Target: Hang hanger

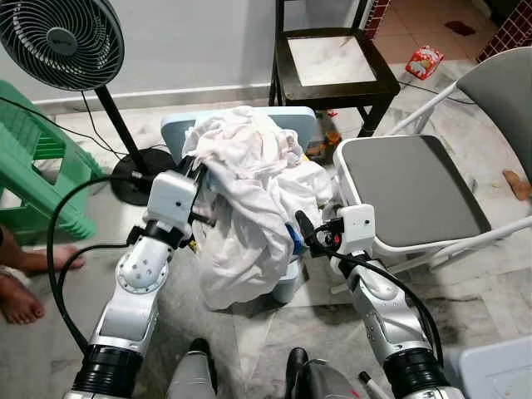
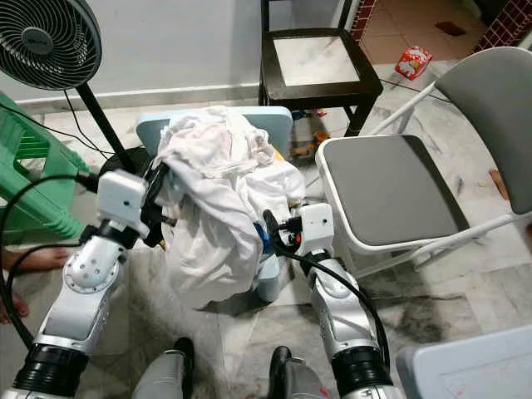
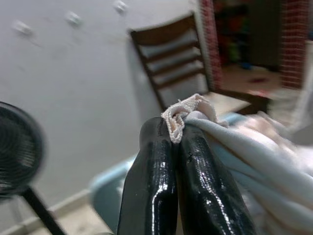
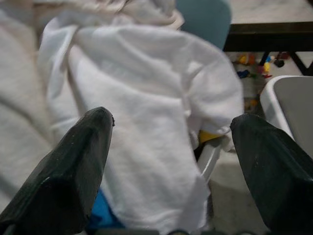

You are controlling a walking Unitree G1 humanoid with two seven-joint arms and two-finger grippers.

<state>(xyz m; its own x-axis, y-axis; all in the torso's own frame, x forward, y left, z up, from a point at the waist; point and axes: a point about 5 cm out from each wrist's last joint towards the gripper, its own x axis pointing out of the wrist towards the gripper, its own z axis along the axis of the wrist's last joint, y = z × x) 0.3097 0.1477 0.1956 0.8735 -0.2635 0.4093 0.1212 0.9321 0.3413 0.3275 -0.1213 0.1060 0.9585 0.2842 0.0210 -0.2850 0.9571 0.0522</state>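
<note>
Currently the left claw (image 3: 178, 139) is pinched tight on a hem of the white clothes (image 1: 249, 208), at the heap's left side. The clothes are piled over a light-blue stool (image 1: 287, 125) on the tiled floor (image 1: 490, 283). The right claw (image 4: 171, 147) has its fingers spread wide, facing the heap's right side, not touching the fabric. No hanger can be made out; something blue (image 1: 297, 237) peeks from under the cloth. A grey chair (image 1: 416, 187) stands to the right, a fan (image 1: 58, 37) to the left.
</note>
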